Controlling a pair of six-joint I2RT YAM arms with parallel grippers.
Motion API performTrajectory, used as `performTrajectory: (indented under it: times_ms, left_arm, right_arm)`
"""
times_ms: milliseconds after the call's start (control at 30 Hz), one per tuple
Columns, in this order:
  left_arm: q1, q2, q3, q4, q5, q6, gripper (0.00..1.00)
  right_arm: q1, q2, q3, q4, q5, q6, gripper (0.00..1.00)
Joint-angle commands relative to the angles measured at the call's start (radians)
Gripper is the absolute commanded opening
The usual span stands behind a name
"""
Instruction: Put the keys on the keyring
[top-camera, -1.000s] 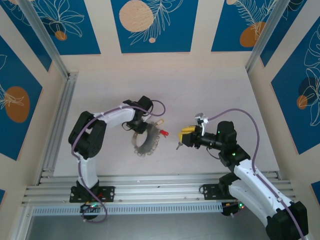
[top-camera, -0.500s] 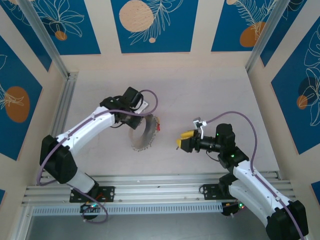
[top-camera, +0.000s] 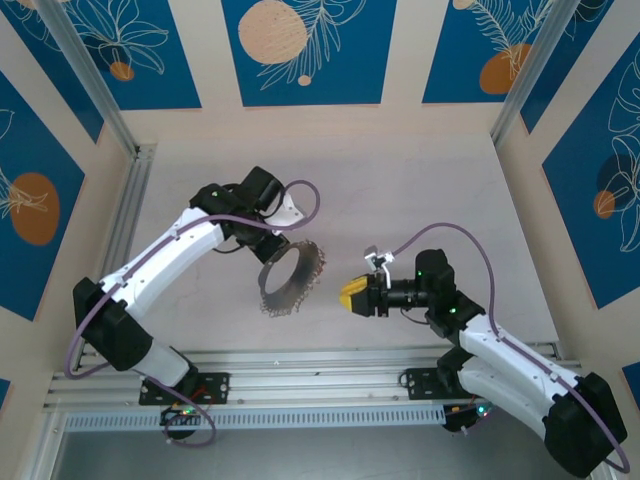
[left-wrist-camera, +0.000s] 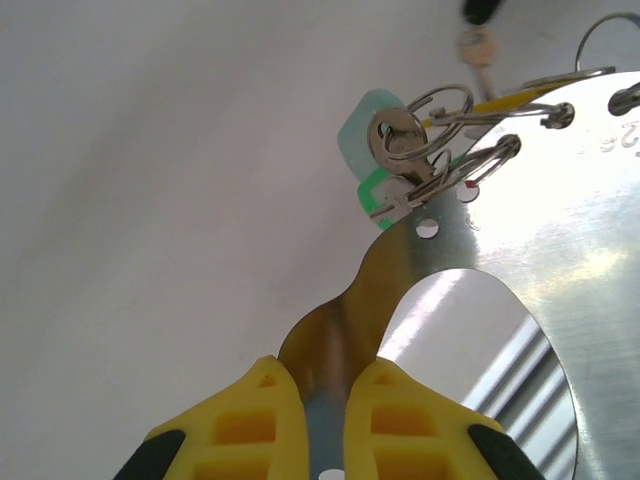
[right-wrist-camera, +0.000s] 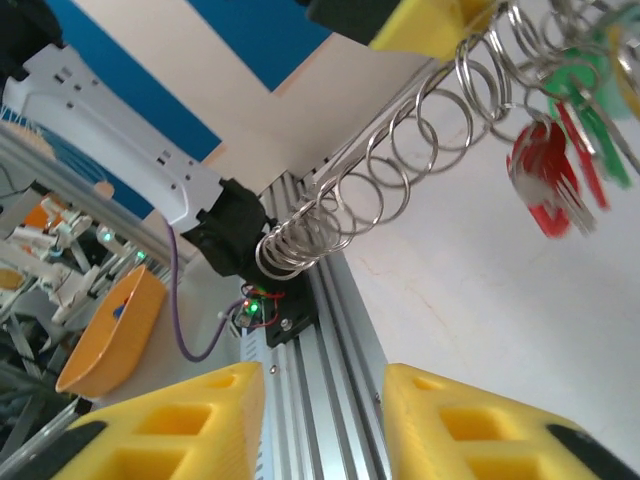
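Grey metal keyring (top-camera: 288, 278) held tilted on edge over the table (top-camera: 420, 190), pinched tight at its rim between the yellow fingers (left-wrist-camera: 262, 410) of the left gripper (top-camera: 272, 243). Rim fringed with small split rings (right-wrist-camera: 400, 170), some carrying keys (right-wrist-camera: 543, 180) with red and green heads. Just right of it, facing it without touching: right gripper (top-camera: 350, 296), jaws apart, nothing between them

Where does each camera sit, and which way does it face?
Top external: above, behind the bases, looking down on the table; both arms show.
Left wrist: looks along the left gripper, shut on the keyring.
Right wrist: looks past the open right gripper at the ring's keys.
Shared: both wrist views show the keyring.
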Motion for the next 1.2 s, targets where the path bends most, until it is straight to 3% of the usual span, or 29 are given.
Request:
performTrajectory:
  times_ms: [0,433,700,800,867,933,1067,1167]
  left_arm:
    - [-0.029,-0.048,0.018,-0.017,0.165,0.047,0.00]
    - [-0.037,-0.092,0.036,-0.046,0.332,0.062,0.00]
    - [-0.038,-0.096,0.048,-0.042,0.340,0.058,0.00]
    - [-0.039,-0.091,0.054,-0.048,0.340,0.057,0.00]
    - [-0.036,-0.094,0.056,-0.047,0.346,0.054,0.00]
    - [-0.037,-0.100,0.057,-0.045,0.354,0.050,0.00]
    - [-0.036,-0.096,0.068,-0.049,0.380,0.043,0.00]
    - [-0.036,-0.088,0.086,-0.062,0.408,0.036,0.00]
  right_arm:
    - [0.042,-0.005,0.012,0.058,-0.013,-0.025,0.32]
    - [0.097,-0.035,0.018,0.053,0.054,-0.089,0.18]
    - [0.116,-0.101,0.036,0.025,0.072,-0.104,0.16]
    - [0.185,-0.203,0.069,-0.151,0.275,-0.216,0.17]
    - [0.294,-0.300,0.076,-0.269,0.567,-0.334,0.21]
    - [0.392,-0.382,0.063,-0.314,0.771,-0.428,0.24]
    - [0.531,-0.402,0.059,-0.326,0.983,-0.559,0.21]
    - [0.662,-0.369,0.047,-0.240,1.145,-0.687,0.16]
